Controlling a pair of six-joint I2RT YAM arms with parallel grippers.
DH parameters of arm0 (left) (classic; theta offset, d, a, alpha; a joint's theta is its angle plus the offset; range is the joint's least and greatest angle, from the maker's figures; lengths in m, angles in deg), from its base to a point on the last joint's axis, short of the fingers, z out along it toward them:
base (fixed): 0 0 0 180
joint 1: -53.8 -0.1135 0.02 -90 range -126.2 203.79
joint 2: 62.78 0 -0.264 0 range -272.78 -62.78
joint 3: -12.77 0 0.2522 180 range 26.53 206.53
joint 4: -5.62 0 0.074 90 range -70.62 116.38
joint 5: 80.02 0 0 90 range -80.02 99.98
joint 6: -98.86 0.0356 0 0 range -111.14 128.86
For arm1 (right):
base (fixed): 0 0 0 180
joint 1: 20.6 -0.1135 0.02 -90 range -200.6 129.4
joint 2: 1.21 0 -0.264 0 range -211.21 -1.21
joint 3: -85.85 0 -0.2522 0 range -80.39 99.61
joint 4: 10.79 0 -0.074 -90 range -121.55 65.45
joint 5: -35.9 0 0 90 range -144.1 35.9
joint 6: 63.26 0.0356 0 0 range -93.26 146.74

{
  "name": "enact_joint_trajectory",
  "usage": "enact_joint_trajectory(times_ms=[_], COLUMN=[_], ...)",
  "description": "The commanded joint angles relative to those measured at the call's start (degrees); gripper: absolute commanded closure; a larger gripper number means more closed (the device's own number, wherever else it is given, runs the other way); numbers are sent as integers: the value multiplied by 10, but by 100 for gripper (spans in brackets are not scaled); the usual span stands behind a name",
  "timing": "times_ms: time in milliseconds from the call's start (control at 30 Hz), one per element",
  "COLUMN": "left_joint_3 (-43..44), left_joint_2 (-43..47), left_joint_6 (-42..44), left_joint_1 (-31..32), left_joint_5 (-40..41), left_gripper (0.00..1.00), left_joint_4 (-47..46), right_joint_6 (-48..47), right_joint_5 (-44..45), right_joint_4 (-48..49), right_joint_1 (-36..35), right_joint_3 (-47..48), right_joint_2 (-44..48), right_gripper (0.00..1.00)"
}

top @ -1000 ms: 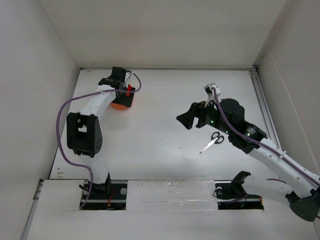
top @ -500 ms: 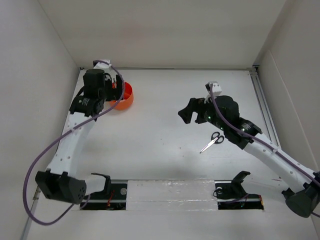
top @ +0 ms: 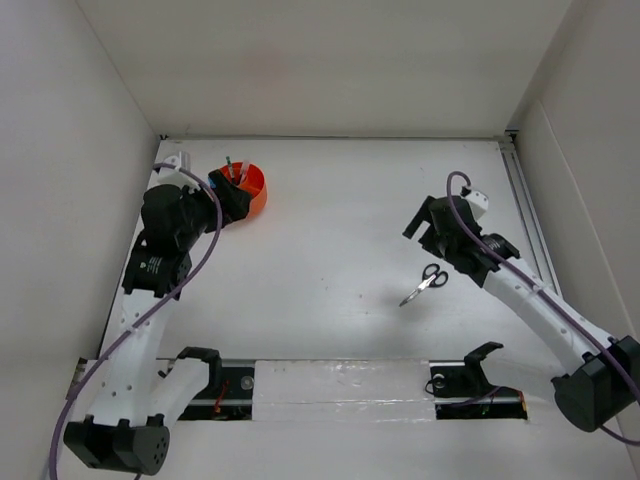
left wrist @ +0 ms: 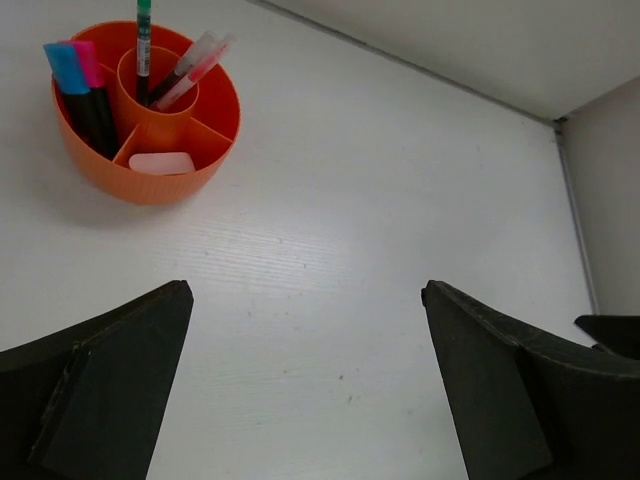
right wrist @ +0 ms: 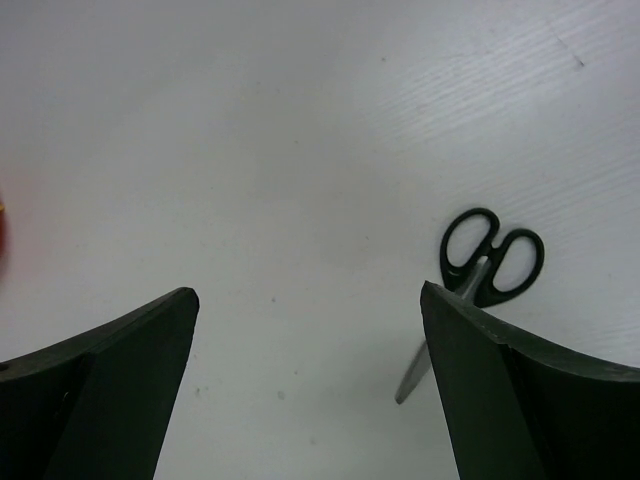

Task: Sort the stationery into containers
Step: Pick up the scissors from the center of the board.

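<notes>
- In the top view the left gripper (top: 228,203) covers the near-left rim of the orange organiser (top: 252,186). The organiser stands at 10 o'clock on the desk (top: 330,250), and its contents are too small to tell there.
- The left wrist view shows the organiser whole, at 11 o'clock.
  - The highlighters with blue and pink caps (left wrist: 78,85) stand in the outer compartment at 9 o'clock.
  - A green-topped pen (left wrist: 143,45) and a thin pink pen (left wrist: 195,62) lean in the centre well. A second slim stick beside the pink one is hard to tell apart from it.
  - A white eraser (left wrist: 160,163) lies flat in the compartment at 6 o'clock.
- The left jaws stand spread wide over bare desk, holding and touching nothing.
- The black-handled scissors (top: 425,283) lie flat on the desk at 6 o'clock of the right gripper (top: 420,222).
- In the right wrist view the scissors sit at 3 o'clock with their blades pointing to 7 o'clock, close by one finger's edge.
- The right jaws are spread wide and grip nothing.
- A red blur sits at the 9 o'clock edge of the right wrist view; I cannot tell what it is.
</notes>
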Motion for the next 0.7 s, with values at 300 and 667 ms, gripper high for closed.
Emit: enact_joint_trajectory(times_ms=[300,667], left_joint_3=[-62,-75], left_joint_2=[136,162], left_joint_6=[10,21], left_joint_1=[15,20], left_joint_5=[1,36], left_gripper=[0,0], left_joint_4=[-38,-11], right_joint_6=[118,63], right_joint_5=[3,-73], right_joint_4=[-29,-21], right_joint_1=[97,211], right_joint_3=[-125,-166], right_joint_2=[64,42], right_gripper=[25,42])
